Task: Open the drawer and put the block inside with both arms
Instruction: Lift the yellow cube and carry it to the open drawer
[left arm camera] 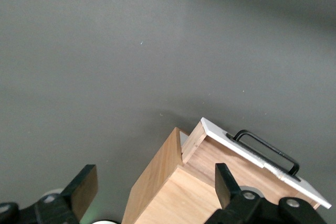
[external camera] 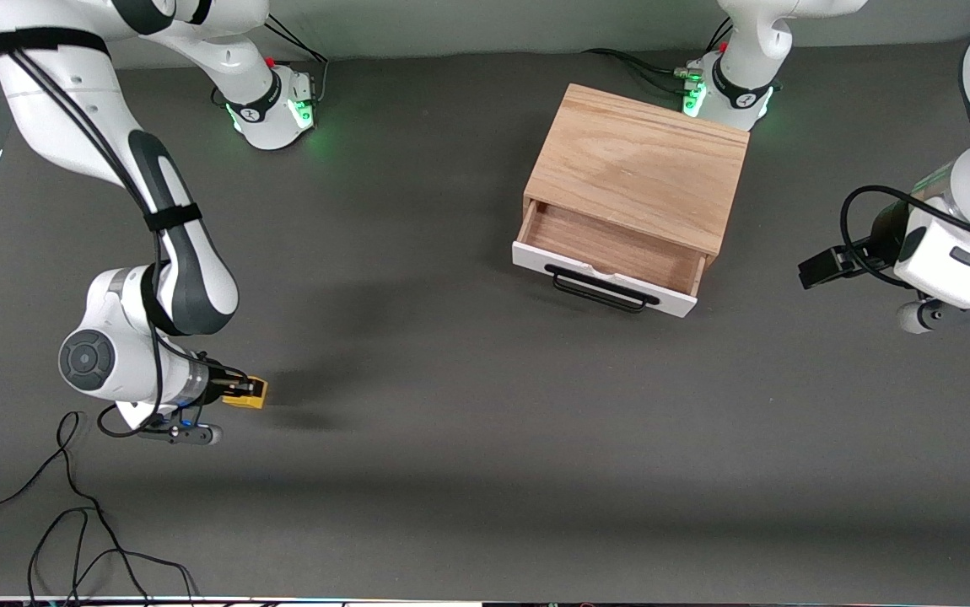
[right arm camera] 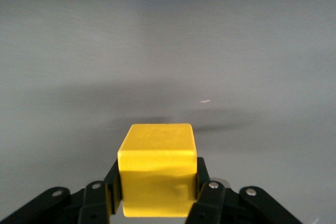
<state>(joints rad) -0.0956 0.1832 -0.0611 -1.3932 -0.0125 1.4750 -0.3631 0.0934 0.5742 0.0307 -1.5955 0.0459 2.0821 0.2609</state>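
The light-oak box (external camera: 645, 160) stands toward the left arm's end of the table. Its drawer (external camera: 611, 253) is pulled open, showing the brown wood inside, the white front panel and the black bar handle (external camera: 601, 291). The drawer is empty. My right gripper (external camera: 240, 390) is shut on the yellow block (external camera: 250, 393) and holds it just over the table near the right arm's end; the block is at the bottom centre of the right wrist view (right arm camera: 157, 169). My left gripper (external camera: 818, 268) is open and empty, up in the air beside the box. Its wrist view shows the box (left arm camera: 168, 192) and drawer (left arm camera: 247, 166) between its fingers (left arm camera: 79, 190).
Loose black cables (external camera: 72, 506) lie on the table near the front camera at the right arm's end. The two arm bases (external camera: 278, 105) (external camera: 725, 93) with green lights stand along the table's edge farthest from the front camera. Dark grey table (external camera: 468, 438) surrounds the box.
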